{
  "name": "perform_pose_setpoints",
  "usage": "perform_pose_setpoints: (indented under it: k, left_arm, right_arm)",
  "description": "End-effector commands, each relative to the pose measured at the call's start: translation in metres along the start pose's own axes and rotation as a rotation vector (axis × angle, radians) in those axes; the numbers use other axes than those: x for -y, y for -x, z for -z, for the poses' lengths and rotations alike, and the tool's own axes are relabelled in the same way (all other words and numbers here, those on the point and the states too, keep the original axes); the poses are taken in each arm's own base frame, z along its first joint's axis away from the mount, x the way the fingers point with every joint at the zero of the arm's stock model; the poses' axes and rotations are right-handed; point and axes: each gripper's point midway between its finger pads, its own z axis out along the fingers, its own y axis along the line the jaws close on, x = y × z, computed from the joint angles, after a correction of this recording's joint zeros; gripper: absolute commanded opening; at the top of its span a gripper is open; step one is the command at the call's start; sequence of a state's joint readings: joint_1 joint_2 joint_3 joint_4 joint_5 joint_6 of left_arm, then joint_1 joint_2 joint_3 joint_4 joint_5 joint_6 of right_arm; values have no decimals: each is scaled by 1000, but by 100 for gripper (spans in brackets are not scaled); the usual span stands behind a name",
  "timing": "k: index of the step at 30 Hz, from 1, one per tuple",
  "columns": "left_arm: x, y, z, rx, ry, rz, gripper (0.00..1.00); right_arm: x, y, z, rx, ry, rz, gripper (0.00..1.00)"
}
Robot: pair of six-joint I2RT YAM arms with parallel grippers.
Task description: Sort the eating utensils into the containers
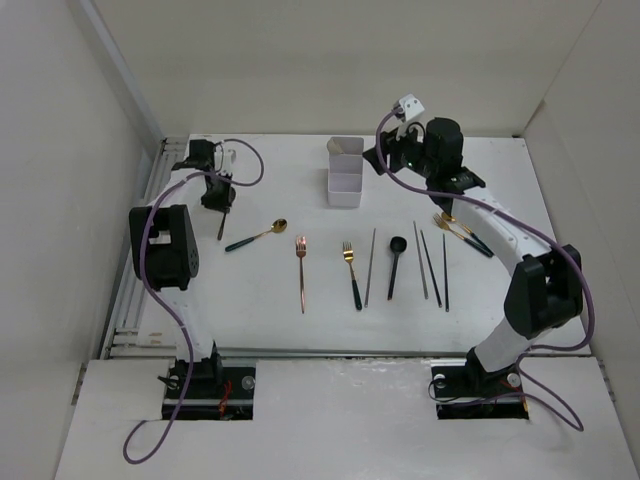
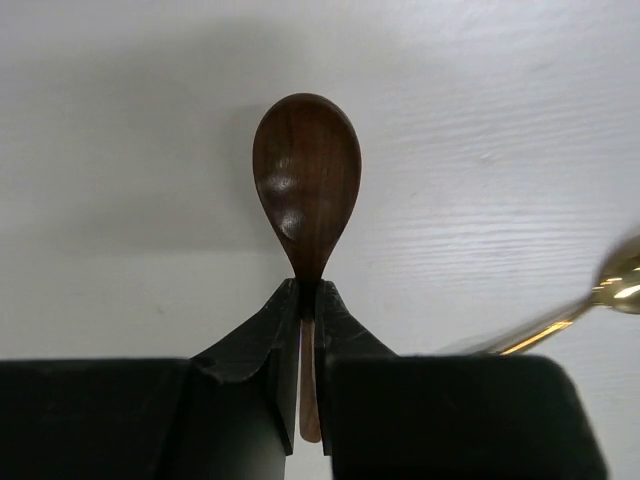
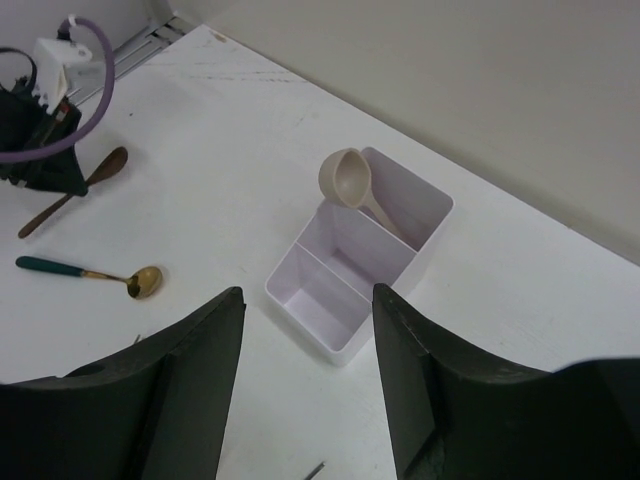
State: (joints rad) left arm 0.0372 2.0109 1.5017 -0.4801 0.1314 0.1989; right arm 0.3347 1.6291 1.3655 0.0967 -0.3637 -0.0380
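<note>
Left end effector (image 2: pixel 308 300) – fingers pinched narrow on the brown spoon (image 2: pixel 306 180), gripping the handle just behind the bowl. The bowl faces up and points away from the wrist. From the right wrist view the spoon lies low at the far left of the tabletop (image 1: pixel 280 190); whether it touches the surface, cannot tell.

Right end effector (image 3: pixel 308 295) – jaws spread wide, nothing between them, hanging above the tabletop just to the right of the white organiser (image 3: pixel 425 235). The organiser sits at far centre, its three compartments in a row. The pale spoon (image 3: pixel 345 178) stands in the farthest compartment, tilted, with its bowl above the rim at the corner.

The rest lies loose on the tabletop, left to right:
- gold spoon (image 1: pixel 256 235), dark green handle, near the brown spoon
- copper fork (image 1: pixel 301 270)
- gold black-handled fork (image 1: pixel 351 272)
- one dark chopstick (image 1: pixel 370 265) just beside that fork
- black spoon (image 1: pixel 395 262)
- three more chopsticks (image 1: pixel 431 265) side by side
- more gold cutlery (image 1: pixel 455 230), partly under the right arm; type unclear
</note>
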Motion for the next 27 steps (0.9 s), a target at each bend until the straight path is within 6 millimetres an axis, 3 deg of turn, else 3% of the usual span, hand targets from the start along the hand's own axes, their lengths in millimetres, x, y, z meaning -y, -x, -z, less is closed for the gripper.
perform_pose_setpoints:
  k: [1,2,4,6,8,10,11,13,14,15,16,17,20,25,27]
  left_arm:
    - [20,83,73,279,-99,9,0]
    - [24,108,101,371,-117,13,0]
    - [35,139,135,488,-174,2,0]
    - [60,172,182,635,-232,-42,0]
    - [84,185,212,724,-323,-70,0]
    - [111,197,254,872,-385,-116,0]
    - [121,198,267,906,-424,-97,0]
    - [143,198,295,1001,-484,-111,0]
    - [151,196,304,1019,-522,-114,0]
    - [160,193,311,1025,-564,-92,0]
    - [167,192,323,1057,-597,-99,0]
    - [181,188,330,1058,-650,-100,0]
    - [193,186,347,1110,-680,-124,0]
    - [205,177,353,1127,-702,-142,0]
    - [207,173,347,1123,-686,-161,0]
  right_arm:
    - [-20,33,7,78,31,45,59]
    - [-20,34,5,79,42,55,59]
    - [-37,38,-1,86,84,61,59]
    - [-49,37,-10,83,124,64,59]
    - [-77,52,-17,114,220,93,59]
    - [-95,52,-27,115,308,99,59]
    - [-113,71,-28,153,375,120,59]
    - [-126,73,-40,160,412,126,59]
    - [-140,78,-43,171,445,123,59]
    - [-145,98,-44,215,453,141,59]
    - [-153,93,-51,206,476,125,59]
    - [-165,108,-52,246,497,132,59]
    - [-177,109,-64,260,522,109,59]
    - [-173,131,-70,327,488,22,59]
    - [-173,127,-76,330,490,12,59]
